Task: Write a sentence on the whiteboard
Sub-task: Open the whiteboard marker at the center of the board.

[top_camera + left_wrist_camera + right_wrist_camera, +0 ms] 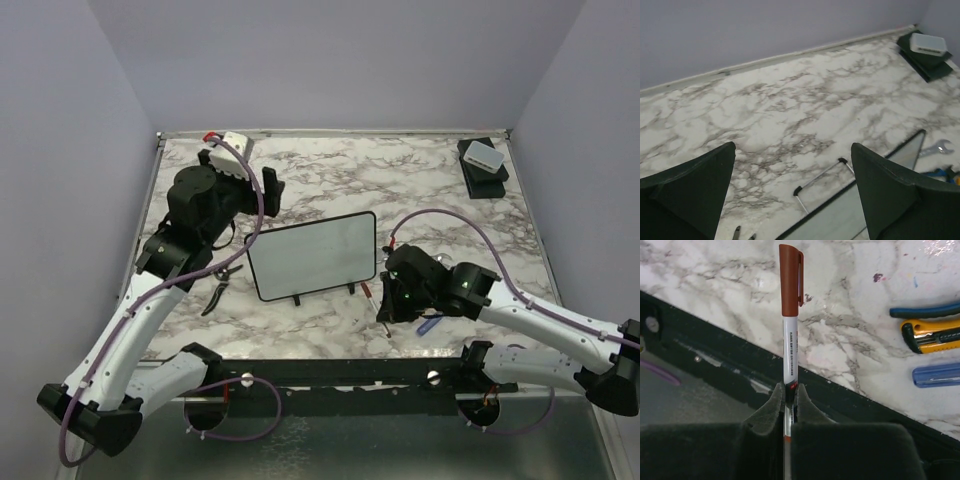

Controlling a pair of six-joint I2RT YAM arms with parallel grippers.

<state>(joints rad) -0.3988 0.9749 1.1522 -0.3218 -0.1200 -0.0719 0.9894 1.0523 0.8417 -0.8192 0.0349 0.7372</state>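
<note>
The whiteboard (313, 255) stands on its two feet in the middle of the marble table, its face blank; no sentence shows on it. Its top edge and rear wire stand show in the left wrist view (840, 220). My left gripper (250, 180) hovers above and behind the board's left end, open and empty (792, 147). My right gripper (390, 300) is low near the board's right foot, close to the table's front edge. It is shut (789, 390) on a white marker (790, 340) whose brown-red cap (790, 280) is on and points away from the fingers.
Blue-handled pliers (925, 310), a yellow utility knife (932, 335) and a blue tool (937, 374) lie right of the marker. Black snips (218, 290) lie left of the board. A white box on a dark stand (483, 160) sits at the back right, and a wrench (935, 148) lies beyond the board.
</note>
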